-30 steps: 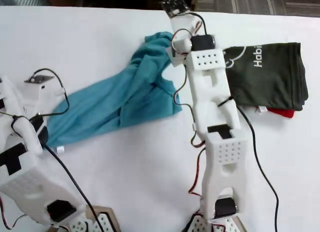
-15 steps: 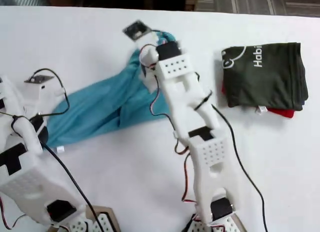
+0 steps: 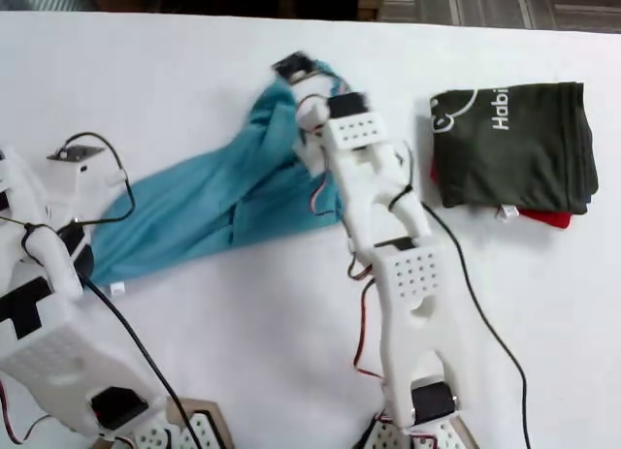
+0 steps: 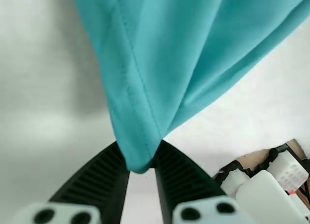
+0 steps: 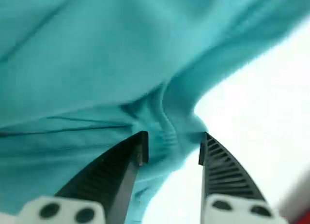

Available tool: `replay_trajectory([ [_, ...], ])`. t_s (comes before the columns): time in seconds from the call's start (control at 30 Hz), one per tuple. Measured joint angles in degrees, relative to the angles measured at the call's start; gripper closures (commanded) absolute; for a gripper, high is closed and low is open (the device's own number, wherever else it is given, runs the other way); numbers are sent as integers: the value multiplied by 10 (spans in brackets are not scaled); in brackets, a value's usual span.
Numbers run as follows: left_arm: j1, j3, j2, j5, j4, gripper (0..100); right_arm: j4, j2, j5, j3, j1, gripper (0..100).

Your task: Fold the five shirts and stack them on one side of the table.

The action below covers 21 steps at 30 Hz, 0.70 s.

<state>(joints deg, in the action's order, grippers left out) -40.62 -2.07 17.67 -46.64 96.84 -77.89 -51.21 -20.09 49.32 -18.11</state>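
You're working at a robot test bench, the sort found in a small lab or a maker's workshop; the views don't settle which. The left arm and the right arm are plain white plastic shells with bare servo motors and loose wires running outside them. Their bases sit on raw wooden plates at the near edge of a plain white table. Past its far edge you see grey plank flooring. A teal shirt and a folded dark shirt lie on the table.
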Motion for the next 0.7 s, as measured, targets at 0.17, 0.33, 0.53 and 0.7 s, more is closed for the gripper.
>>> replay_trajectory([
  [0.17,0,0,0,0,0,975,-13,-1,1,47,17,820],
  [0.33,0,0,0,0,0,975,-103,0,0,122,-18,820],
  [0.53,0,0,0,0,0,975,-160,0,0,146,-69,820],
  [0.7,0,0,0,0,0,975,-159,0,0,105,-67,819],
])
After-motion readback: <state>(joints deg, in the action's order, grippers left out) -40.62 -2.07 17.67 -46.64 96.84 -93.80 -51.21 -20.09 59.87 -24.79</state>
